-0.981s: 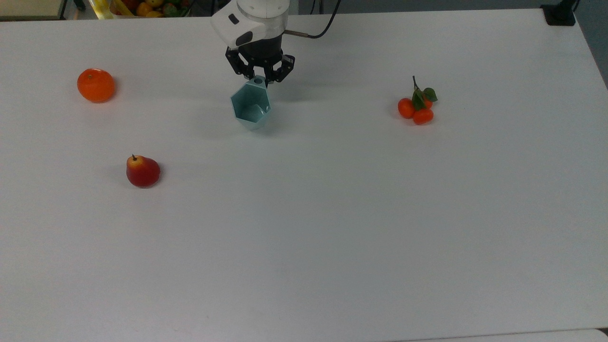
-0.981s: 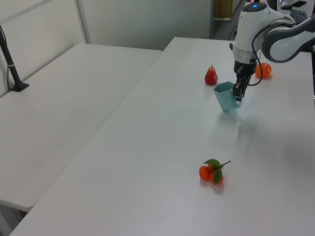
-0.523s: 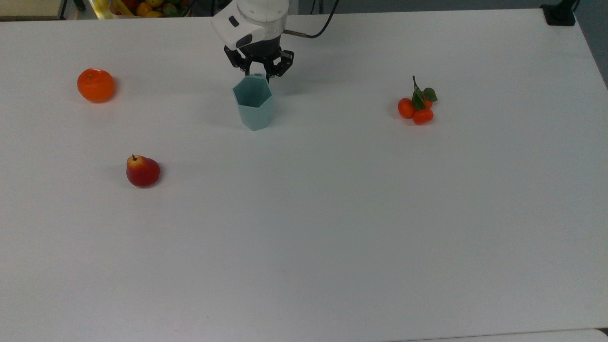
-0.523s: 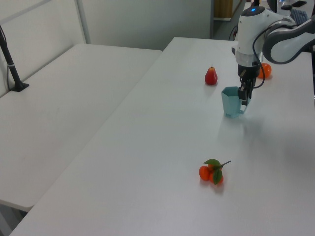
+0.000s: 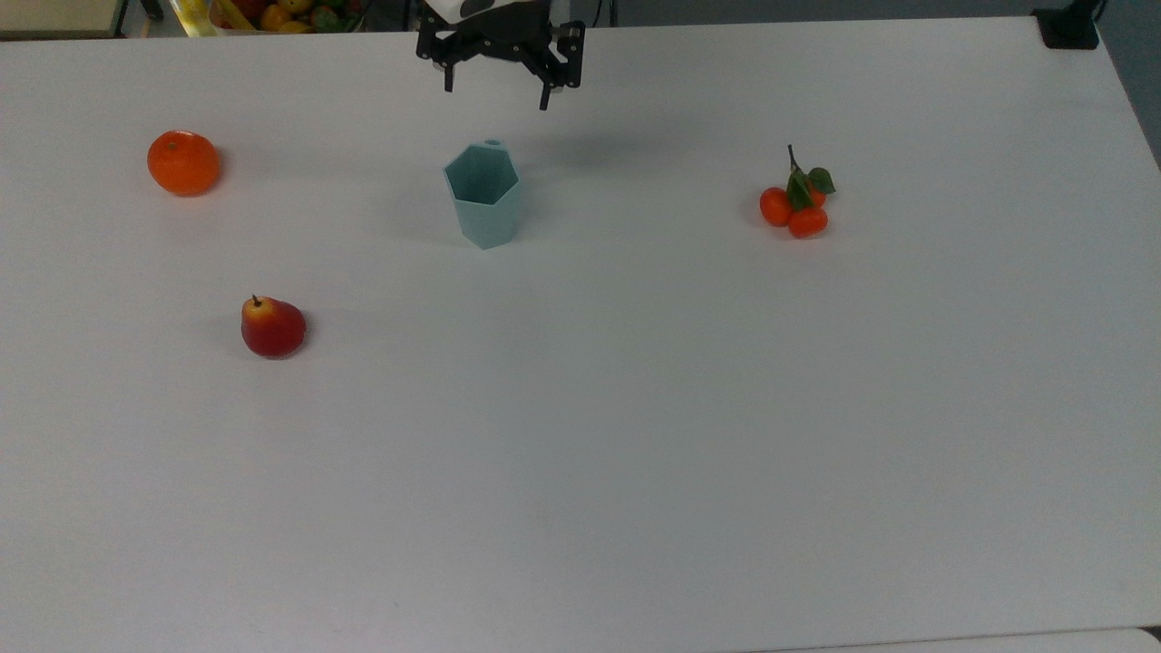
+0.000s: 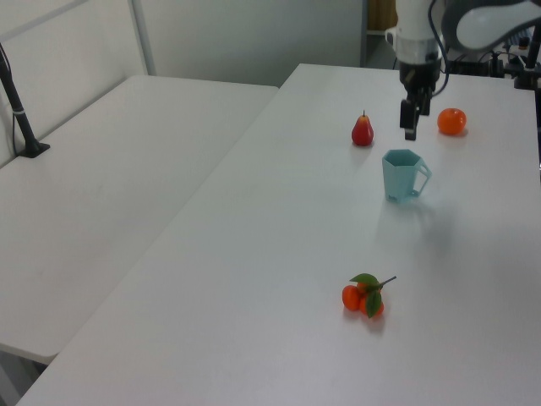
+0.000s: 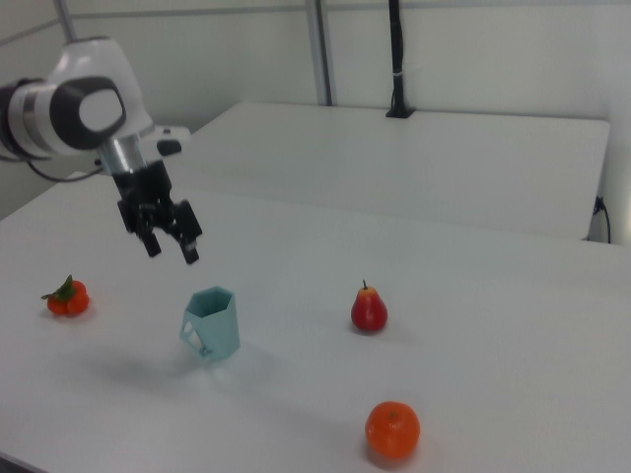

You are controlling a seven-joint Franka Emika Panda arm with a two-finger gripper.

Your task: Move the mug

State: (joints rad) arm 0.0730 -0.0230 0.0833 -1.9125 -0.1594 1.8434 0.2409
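The desk (image 5: pixel 635 453) carries the mug (image 5: pixel 483 195) upright near center, at 12 o'clock in the top view, w/ the gripper (image 5: pixel 497 86) above it, fingers apart, empty. Mug looks rigid, light, prob. smooth plastic; best hold is the rim tab/handle (image 6: pixel 420 175).

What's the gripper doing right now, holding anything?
Gripper: open, holding nothing, raised clear above the mug, which stands upright on the table.
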